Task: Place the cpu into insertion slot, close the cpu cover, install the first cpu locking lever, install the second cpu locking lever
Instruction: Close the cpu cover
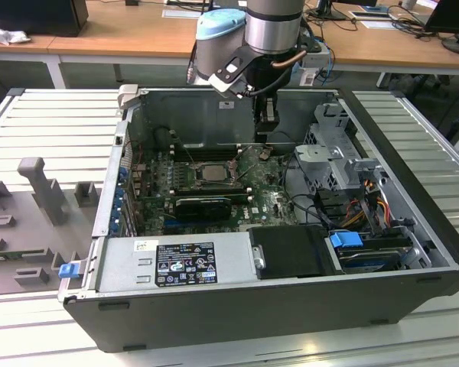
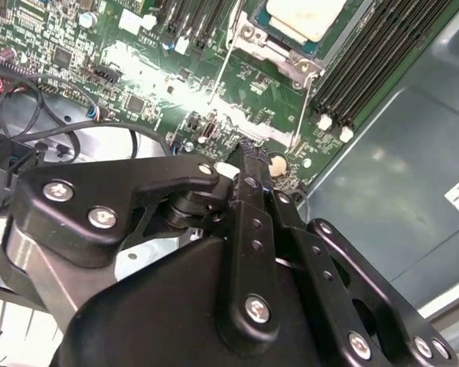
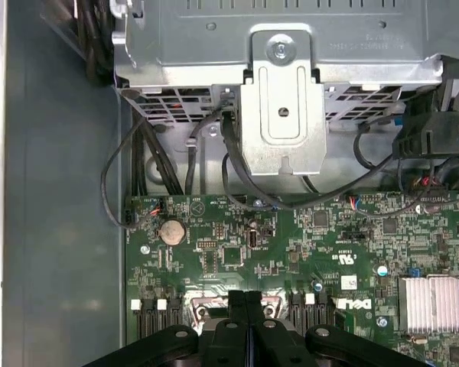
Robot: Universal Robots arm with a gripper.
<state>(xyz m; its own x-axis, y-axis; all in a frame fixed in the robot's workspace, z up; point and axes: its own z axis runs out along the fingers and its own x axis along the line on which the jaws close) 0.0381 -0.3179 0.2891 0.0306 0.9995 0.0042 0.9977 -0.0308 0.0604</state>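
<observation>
Hand: fingers pressed together, and I see nothing between them. It hangs low inside the open case, tips over the board and near its coin cell. I cannot tell whether the tips touch the board.

In the exterior view the hand sits just to that view's right of the slot, near it but not over it.

Cpu: seated in the slot, pale top facing up. The cover appears to lie flat around it, with the chip showing through the cut-out.

Levers: two thin wire rods, one and another, run out from the socket corners toward the hand. Both look free of their hooks, though the hook ends are too small to judge.

Memory slots run along the far side of the socket. A grey drive bracket with loose black cables sits beyond the board edge. The case rests on a slatted counter.

Step in hand (judgement): placing and covering look done, and the work stands at the first lever.

Needs (judgement):
- closed tips set squarely on a thin springy wire, pressing down and then sideways under its catch
- a slip could scrape the board or strike the memory slots
- approach room is tight with the cables and bracket close by
</observation>
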